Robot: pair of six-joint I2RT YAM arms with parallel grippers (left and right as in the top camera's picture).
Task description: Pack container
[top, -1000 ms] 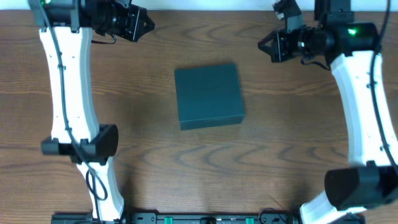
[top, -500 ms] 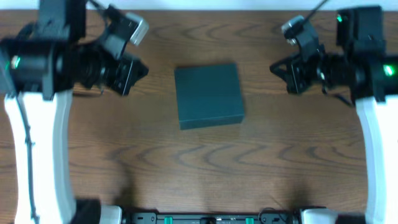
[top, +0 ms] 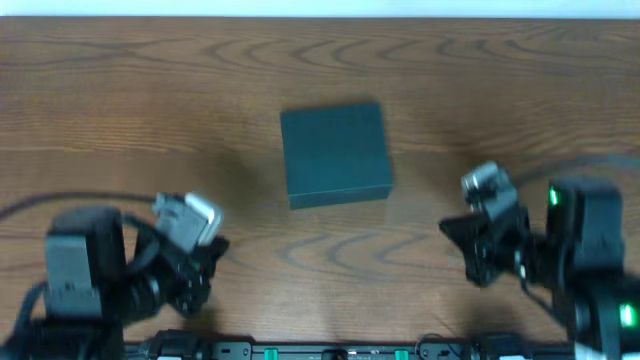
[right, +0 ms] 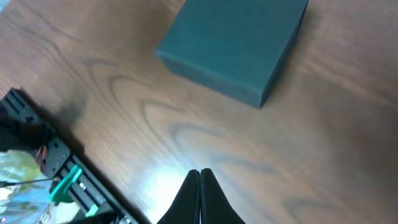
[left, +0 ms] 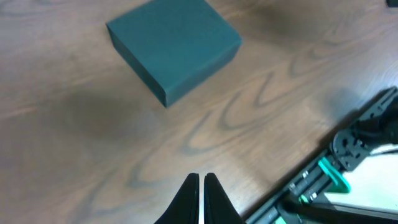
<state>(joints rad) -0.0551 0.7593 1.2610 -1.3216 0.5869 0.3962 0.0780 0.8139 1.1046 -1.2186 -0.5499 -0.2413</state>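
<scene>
we count 1 container (top: 335, 153), closed, mid tabletop (top: 150, 120) | 2 arms at near edge: left arm (top: 120, 270), right arm (top: 560, 250), both apart from container | left fingers (left: 188, 205) pressed together, empty | right fingers (right: 189, 205) pressed together, empty

Overhead, the near edge is all smear: the left arm (top: 95, 275) and the right arm (top: 580, 255) are both blurred and chopped off by the bottom of the frame, their fingers too soft to read. Left wrist view: only the tips of the left gripper (left: 201, 182) show, the rest cut off below, and the container (left: 174, 46) loses its far corner at the top. Right wrist, same story: right gripper (right: 199, 174) tips only, container's far side cropped, rail (right: 62, 163) at near left fuzzy.
</scene>
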